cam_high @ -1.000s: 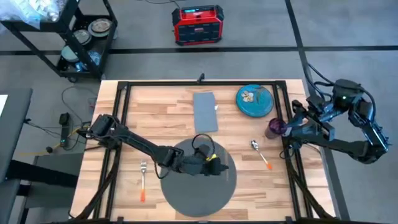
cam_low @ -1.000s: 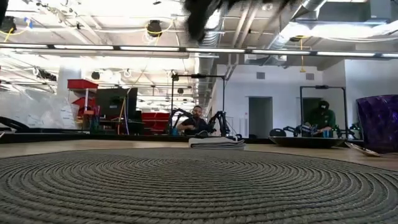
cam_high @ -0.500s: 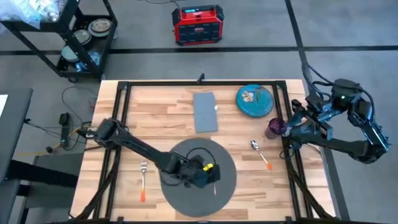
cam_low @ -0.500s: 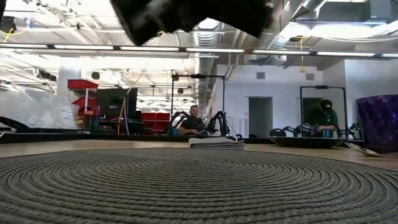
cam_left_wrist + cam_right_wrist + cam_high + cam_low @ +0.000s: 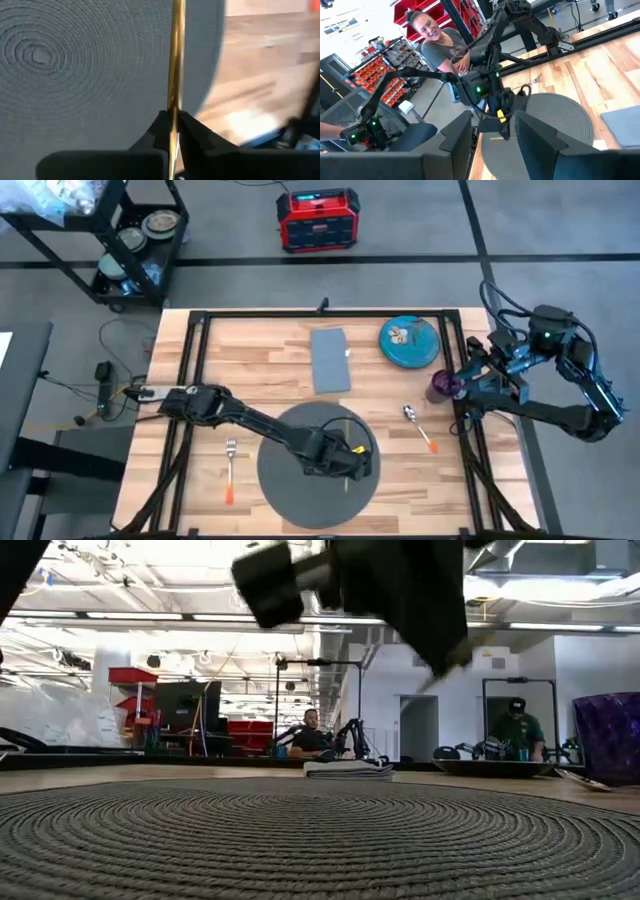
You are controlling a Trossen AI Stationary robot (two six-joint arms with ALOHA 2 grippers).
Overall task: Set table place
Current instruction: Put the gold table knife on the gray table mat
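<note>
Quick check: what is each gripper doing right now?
Left gripper: shut on a gold utensil, over the placemat.
Right gripper: open, empty, at the table's right edge.

You have a grey napkin, teal plate, purple cup, spoon and orange-handled fork; beyond, a red box and cart.

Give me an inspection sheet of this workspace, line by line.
Surface: table, light wood planks, black frame.
Job's things: round grey placemat at the near middle.
Also for the job: napkin, teal plate, purple cup, spoon, fork.
Grippers: left gripper over the placemat, jaws shut on a thin gold utensil; right gripper by the cup, jaws open.
Cables: loose on the floor, left of the table.
Surroundings: red box, cart, a seated person.
</note>
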